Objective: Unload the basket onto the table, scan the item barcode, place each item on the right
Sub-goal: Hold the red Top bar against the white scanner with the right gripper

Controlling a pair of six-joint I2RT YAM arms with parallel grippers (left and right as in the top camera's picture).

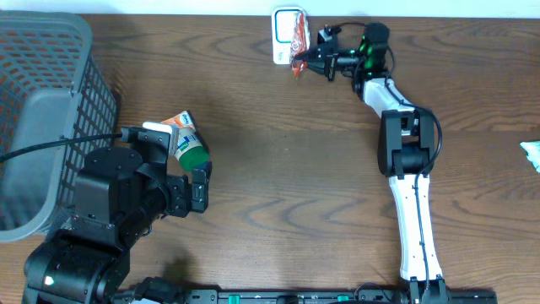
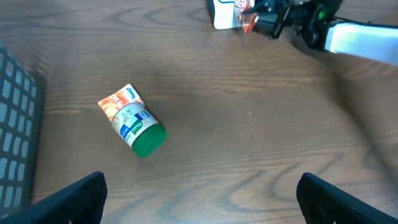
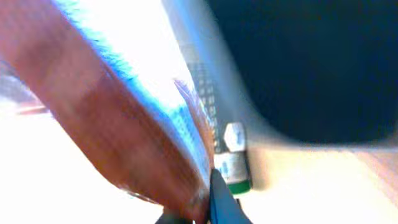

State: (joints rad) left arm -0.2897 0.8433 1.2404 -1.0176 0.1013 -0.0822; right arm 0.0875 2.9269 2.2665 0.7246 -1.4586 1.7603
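My right gripper is at the far edge of the table, shut on a red-orange packet. It holds the packet against a white scanner. The left wrist view shows the packet and the scanner at the top. In the right wrist view the packet is blurred and fills much of the left half of the frame, pinched at my right gripper. My left gripper is open and holds nothing; in its own view the left gripper shows its fingers far apart.
A bottle with a green cap lies on its side just beyond my left gripper; the bottle is also in the left wrist view. A grey mesh basket stands at the left. Something white pokes in at the right edge.
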